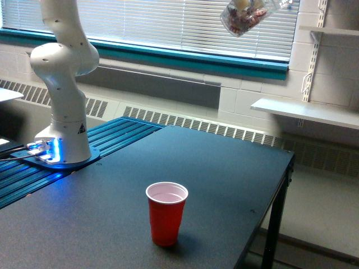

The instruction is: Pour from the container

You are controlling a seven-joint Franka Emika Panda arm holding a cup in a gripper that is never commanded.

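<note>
Nearest the camera, on the dark desk (224,168), stands a red cup (166,213), upright, its white inside showing at the rim. Nothing can be seen inside it, though the angle gives only a shallow look over the rim, so it may hold a little that stays hidden. No spilled pieces lie on the desk around it.

Farther back, toward the exterior view's left, the robot's white base (61,120) sits on a blue ribbed mat (118,134), blue lights glowing at its foot. The arm rises out of the top of the picture.

Farther still and high up, against the window blinds (168,22), hangs the container (245,17), a clear rounded cup tilted with its closed end angled down toward the exterior view's left. Reddish and whitish pieces show through its wall. It is well above the red cup and offset toward the exterior view's right, not over it. The hand lies outside the picture, so whether it is clenched on the container cannot be told, though something must be carrying it.

As a judgement, the pour has hardly begun: the container is lifted and tipped, yet its pieces sit inside and nothing falls. Left to do is bringing it over the red cup and tipping further.
</note>
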